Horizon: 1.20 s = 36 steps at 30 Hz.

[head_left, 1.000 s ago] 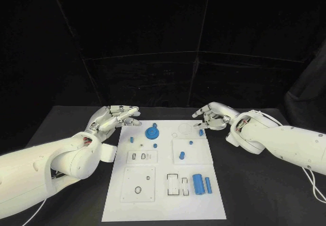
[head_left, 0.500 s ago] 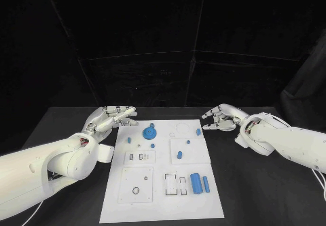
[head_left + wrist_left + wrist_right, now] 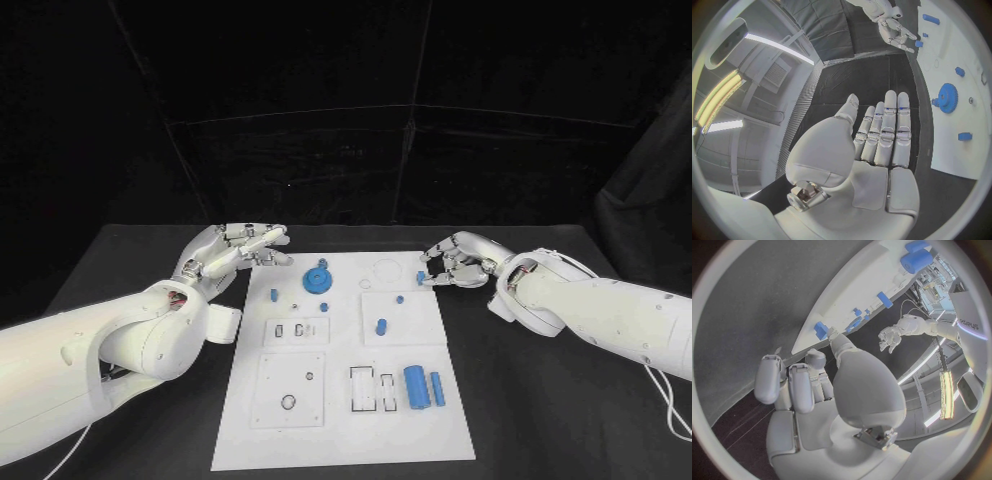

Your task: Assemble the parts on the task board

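A long white plate, the task board, lies in the middle of the black table, and small blue parts sit on it. The left hand floats just off the board's far left corner, at about ten o'clock from the board's middle. Its silver fingers lie straight and side by side, and it holds nothing. Just beside it on the board lies a small blue block. A little more to three o'clock from that block stands a round blue gear with a knob on top, and a tiny blue peg sits right below it, at six o'clock. The right hand is at the board's far right corner, at about one o'clock from the board's middle. Its fingers are curled in, and its fingertips are at a little blue piece at the board's edge; I cannot tell if it is pinching that piece or just touching it. Near the middle of the board there is a small blue oval part, and a small blue dot lies a bit past it at one o'clock. Down near five o'clock a thick blue cylinder lies flat, with a thin blue bar just beside it.
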Motion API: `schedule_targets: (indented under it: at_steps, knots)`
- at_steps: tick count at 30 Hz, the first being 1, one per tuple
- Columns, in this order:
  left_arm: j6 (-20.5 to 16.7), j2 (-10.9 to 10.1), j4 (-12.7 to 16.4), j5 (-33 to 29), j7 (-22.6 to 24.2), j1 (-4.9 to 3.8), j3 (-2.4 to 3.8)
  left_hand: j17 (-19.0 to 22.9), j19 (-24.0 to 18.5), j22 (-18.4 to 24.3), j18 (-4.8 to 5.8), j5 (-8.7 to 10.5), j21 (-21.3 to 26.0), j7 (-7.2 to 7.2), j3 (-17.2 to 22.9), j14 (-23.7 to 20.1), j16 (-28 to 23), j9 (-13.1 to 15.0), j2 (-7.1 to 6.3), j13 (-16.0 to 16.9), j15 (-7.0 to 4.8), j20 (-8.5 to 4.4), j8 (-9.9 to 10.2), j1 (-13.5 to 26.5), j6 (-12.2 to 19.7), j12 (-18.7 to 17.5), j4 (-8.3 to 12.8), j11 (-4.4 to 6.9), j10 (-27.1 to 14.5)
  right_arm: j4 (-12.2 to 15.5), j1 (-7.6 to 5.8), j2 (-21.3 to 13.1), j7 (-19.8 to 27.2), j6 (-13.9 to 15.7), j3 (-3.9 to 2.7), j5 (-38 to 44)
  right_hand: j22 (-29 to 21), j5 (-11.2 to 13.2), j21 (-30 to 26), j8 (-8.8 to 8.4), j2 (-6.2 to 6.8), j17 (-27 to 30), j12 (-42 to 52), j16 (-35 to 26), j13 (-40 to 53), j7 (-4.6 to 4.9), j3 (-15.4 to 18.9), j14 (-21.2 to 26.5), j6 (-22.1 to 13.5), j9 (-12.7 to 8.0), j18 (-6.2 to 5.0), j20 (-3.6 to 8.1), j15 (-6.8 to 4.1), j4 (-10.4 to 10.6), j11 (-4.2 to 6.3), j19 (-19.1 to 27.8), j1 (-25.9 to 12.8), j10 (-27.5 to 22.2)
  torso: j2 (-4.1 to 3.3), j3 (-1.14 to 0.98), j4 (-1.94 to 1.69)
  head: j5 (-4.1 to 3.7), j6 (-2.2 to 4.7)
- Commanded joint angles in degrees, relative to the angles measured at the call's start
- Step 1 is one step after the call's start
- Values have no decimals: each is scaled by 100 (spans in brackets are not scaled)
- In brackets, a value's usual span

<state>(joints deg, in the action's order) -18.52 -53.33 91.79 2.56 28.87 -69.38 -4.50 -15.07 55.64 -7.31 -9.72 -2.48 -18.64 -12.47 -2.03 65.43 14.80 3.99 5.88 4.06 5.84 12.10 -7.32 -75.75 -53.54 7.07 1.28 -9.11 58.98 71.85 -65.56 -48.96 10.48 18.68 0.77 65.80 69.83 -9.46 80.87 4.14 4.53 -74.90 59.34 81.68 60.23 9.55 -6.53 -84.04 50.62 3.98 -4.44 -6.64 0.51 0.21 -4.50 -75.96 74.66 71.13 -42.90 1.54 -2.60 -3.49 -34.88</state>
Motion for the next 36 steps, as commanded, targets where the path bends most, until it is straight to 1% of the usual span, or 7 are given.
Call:
schedule_targets:
  at_steps: [1,8,12,16,20,23,36]
  knots:
    - [79,2,1,-6,19,-5,3,-5,48,9,-71,-29,23,-6,12,17,-36,-3,49,-5,6,6,30,-6,-34,-34,35,-14,33,-14,3,25,69,-46,-3,61,1,-2,-27,-24,-19,-115,-20,9,4,9,-3,-293,-41,-5,13,7,-34,-33,3,1,60,-16,3,2,6,5,-9]
    - [81,-4,-3,-6,16,-5,3,-5,48,9,-71,-29,23,-6,12,17,-36,-3,49,-5,6,6,30,-6,-34,-34,35,-14,33,-30,15,61,80,-119,-3,88,7,-10,-26,11,-62,-119,-3,9,17,1,-3,-294,18,9,14,9,-39,-61,11,-4,99,2,6,2,2,1,-22]
    - [82,-6,-6,-6,15,-5,3,-5,48,9,-71,-29,23,-6,12,17,-36,-3,49,-5,6,6,30,-6,-34,-34,35,-14,33,-47,23,91,78,-141,-3,99,19,-12,-21,58,-121,-136,17,17,34,-17,-19,-298,111,25,15,16,-51,-95,27,-14,147,25,3,4,0,-5,-20]
    - [80,-7,-5,-6,12,-5,3,-8,47,12,-71,-29,26,-6,14,16,-40,-3,51,-5,6,6,32,-9,-36,-37,41,-13,36,-71,28,112,62,-126,-3,113,87,35,10,122,-213,-199,77,53,88,-42,-63,-315,251,44,29,33,-71,-139,53,-64,209,78,3,3,-1,-8,-26]
    - [77,-14,-4,-6,7,-5,3,-10,47,13,-72,-29,28,-6,15,15,-42,-3,52,-5,6,6,33,-10,-37,-39,43,-13,38,-86,31,126,35,-114,-3,132,170,211,51,183,-352,-253,156,86,159,-64,-164,-330,403,54,46,55,-93,-185,76,-125,277,147,1,5,-2,-20,-21]
    - [75,-18,-7,-6,5,-5,2,-10,47,13,-72,-29,28,-6,15,15,-42,-3,52,-5,6,6,33,-10,-37,-39,43,-13,38,-97,33,136,10,-138,-3,160,185,270,59,219,-420,-260,187,89,191,-81,-247,-332,513,57,49,68,-108,-232,94,-136,325,174,5,4,-1,-14,-29]
    - [80,-17,-10,-6,-5,-5,2,-14,47,15,-72,-29,30,-7,19,16,-45,-3,61,-6,5,6,35,-11,-39,-43,46,-13,39,-115,39,167,-47,-228,-3,233,197,275,64,228,-413,-263,233,89,237,-89,-281,-332,565,54,51,76,-115,-268,103,-143,335,206,4,2,0,-16,-58]
